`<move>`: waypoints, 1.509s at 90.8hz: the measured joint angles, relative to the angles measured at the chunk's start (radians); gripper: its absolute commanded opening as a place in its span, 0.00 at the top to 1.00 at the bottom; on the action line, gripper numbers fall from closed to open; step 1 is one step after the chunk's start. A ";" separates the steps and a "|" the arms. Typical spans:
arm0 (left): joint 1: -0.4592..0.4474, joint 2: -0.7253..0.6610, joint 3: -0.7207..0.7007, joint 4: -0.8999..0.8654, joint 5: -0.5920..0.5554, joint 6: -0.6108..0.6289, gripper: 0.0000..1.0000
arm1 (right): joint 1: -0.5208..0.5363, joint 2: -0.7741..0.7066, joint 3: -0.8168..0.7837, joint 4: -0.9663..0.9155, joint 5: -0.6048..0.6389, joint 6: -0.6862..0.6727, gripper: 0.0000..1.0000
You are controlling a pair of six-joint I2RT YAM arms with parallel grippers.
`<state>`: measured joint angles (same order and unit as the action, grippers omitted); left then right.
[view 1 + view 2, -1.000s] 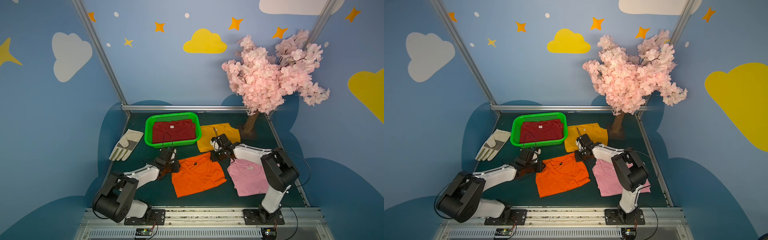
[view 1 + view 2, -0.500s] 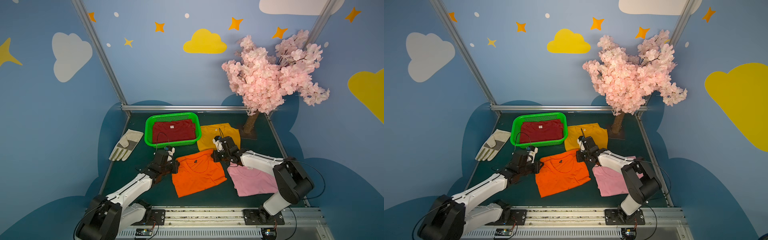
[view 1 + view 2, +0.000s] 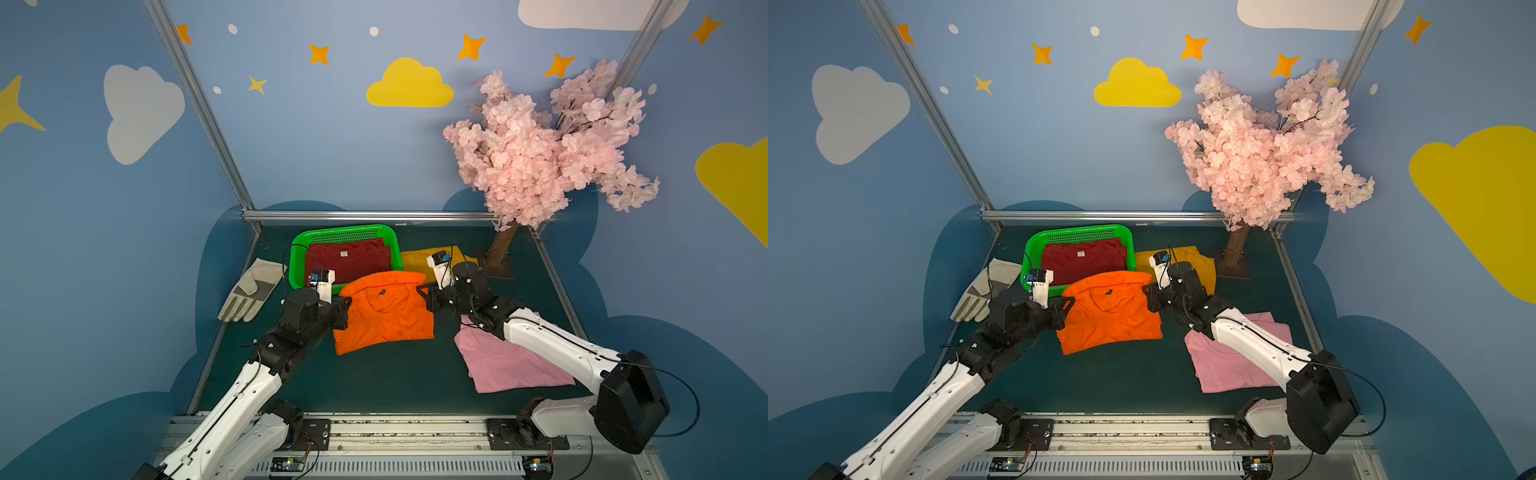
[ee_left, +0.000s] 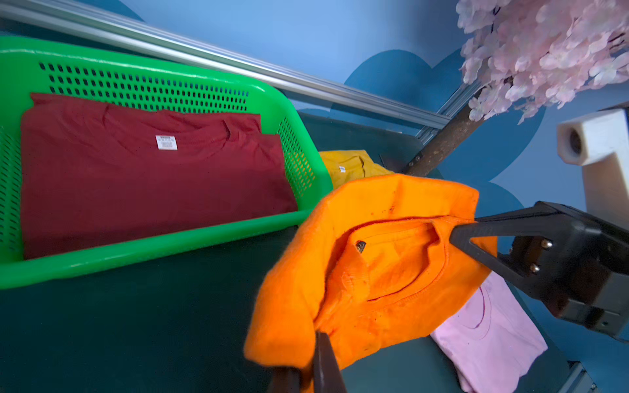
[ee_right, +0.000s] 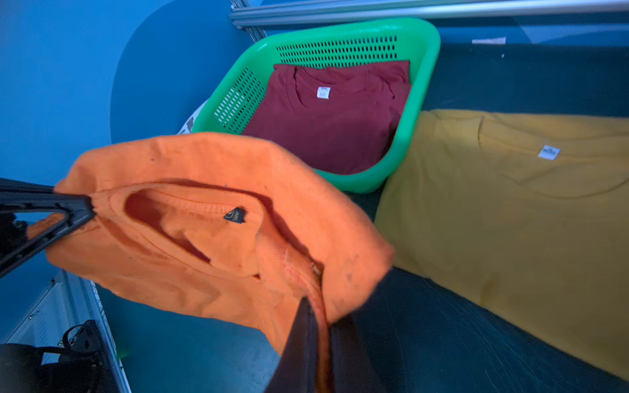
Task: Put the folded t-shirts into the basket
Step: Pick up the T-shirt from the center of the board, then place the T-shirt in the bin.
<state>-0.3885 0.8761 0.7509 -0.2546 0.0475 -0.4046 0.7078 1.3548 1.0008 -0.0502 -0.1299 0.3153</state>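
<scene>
Leaving only a sliver of the pale, grey-patched work glove (image 3: pixel 249 291) showing behind green plastic in the right wrist view, while laying it out flat and whole at centre left in both top views. Setting the basket (image 3: pixel 345 231) just right of it at upper centre: bright green, perforated, round-cornered, with its near rim disappearing under lifted orange cloth. Covering the basket floor with the dark red t-shirt (image 3: pixel 349 262), folded and matte, white label (image 3: pixel 343 254) facing up. Clamping the left gripper (image 3: pixel 343 305) tight on one shoulder of the orange t-shirt (image 3: pixel 384 316) just below the basket, fingertips burying themselves in the fold and barely showing in the left wrist view. Holding the collar end raised and sagging, lower edge appearing to rest on the dark green mat (image 3: pixel 374 382); exposing a small dark tag (image 5: pixel 235 215) inside the ribbed neckline. Pinching the opposite shoulder with the right gripper (image 3: pixel 426 297), jaws closed on the cloth. Keeping much of the mustard yellow t-shirt (image 3: pixel 415 259) out of sight behind that wrist in the top views, and cropping its soft, creased spread at the frame edge in the right wrist view. Hiding an upper corner of the light pink t-shirt (image 3: pixel 498 365), at lower right, under the white forearm (image 3: pixel 552 349). Closing the scene at upper right with a pink-blossom tree (image 3: pixel 540 145) on a rough brown trunk.
</scene>
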 measured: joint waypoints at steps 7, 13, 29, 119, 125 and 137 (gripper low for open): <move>0.014 0.051 0.074 -0.018 -0.003 0.012 0.98 | 0.010 0.000 0.055 -0.024 0.013 -0.002 1.00; 0.030 0.096 0.142 -0.040 -0.006 0.023 0.98 | 0.015 0.000 0.097 -0.035 0.019 -0.002 1.00; 0.087 0.195 0.303 -0.077 -0.005 0.055 0.98 | 0.022 0.010 0.166 -0.021 0.045 -0.001 1.00; 0.446 0.832 0.871 -0.172 0.116 0.149 0.98 | -0.030 0.849 1.094 -0.126 -0.011 0.008 1.00; 0.446 0.873 0.900 -0.184 0.122 0.156 0.98 | -0.032 0.887 1.128 -0.153 -0.023 0.014 1.00; 0.447 0.925 0.929 -0.226 0.142 0.164 0.98 | -0.032 0.912 1.139 -0.202 -0.038 0.022 1.00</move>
<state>0.0589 1.8015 1.6794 -0.4805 0.1898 -0.2405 0.6758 2.2673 2.1395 -0.2523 -0.1680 0.3374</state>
